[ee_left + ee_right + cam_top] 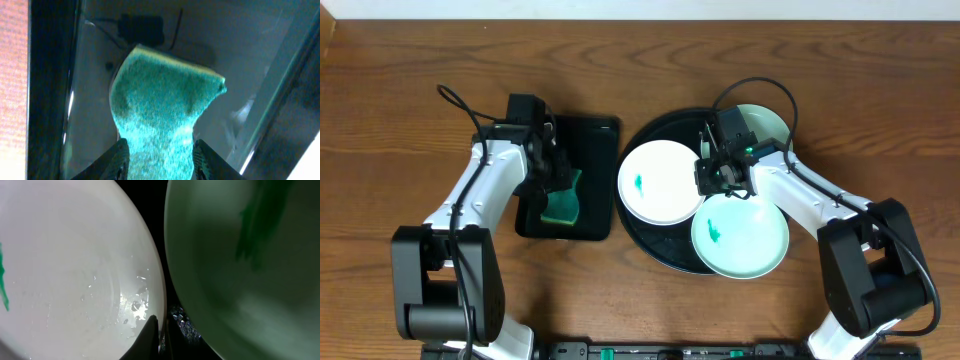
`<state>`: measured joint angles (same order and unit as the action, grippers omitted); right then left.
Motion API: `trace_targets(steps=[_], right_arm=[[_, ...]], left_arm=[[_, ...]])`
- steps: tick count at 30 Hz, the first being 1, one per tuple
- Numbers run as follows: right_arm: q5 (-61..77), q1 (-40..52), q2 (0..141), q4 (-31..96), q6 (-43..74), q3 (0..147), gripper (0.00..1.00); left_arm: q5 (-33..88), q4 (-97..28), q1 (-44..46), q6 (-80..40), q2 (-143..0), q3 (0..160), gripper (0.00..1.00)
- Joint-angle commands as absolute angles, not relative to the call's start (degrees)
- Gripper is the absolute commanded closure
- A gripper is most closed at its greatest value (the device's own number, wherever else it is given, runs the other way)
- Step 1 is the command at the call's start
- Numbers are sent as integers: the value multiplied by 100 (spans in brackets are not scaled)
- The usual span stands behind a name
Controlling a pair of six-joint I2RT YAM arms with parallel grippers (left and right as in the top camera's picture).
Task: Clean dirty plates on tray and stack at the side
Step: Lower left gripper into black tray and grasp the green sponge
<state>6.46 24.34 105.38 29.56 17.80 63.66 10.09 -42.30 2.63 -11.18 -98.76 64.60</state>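
The white plate [660,182] [75,255] lies on the left of the round black tray [650,245] and bears a small teal smear. My right gripper [712,180] [160,322] is shut on its right rim, one finger over the plate and one outside it. A mint plate [745,240] [250,255] with a teal smear sits at the front right. Another mint plate [765,122] lies at the back, partly hidden by the arm. My left gripper [558,185] [160,155] is part open above a green sponge [560,208] [165,100], not yet holding it.
The sponge lies in a small rectangular black tray [595,150] [50,100] left of the round tray. Wooden tabletop [400,120] surrounds both trays. The two trays nearly touch.
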Motion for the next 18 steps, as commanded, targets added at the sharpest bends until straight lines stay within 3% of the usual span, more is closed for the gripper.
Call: trace_targets(steps=[1, 18], right_arm=[[644, 2486, 10534, 2954, 1798, 6351, 95], [646, 2486, 10534, 2952, 1798, 6351, 94]], left_arm=[[937, -4071, 268, -1175, -9924, 6257, 57], [934, -3673, 272, -1219, -9926, 5959, 52]])
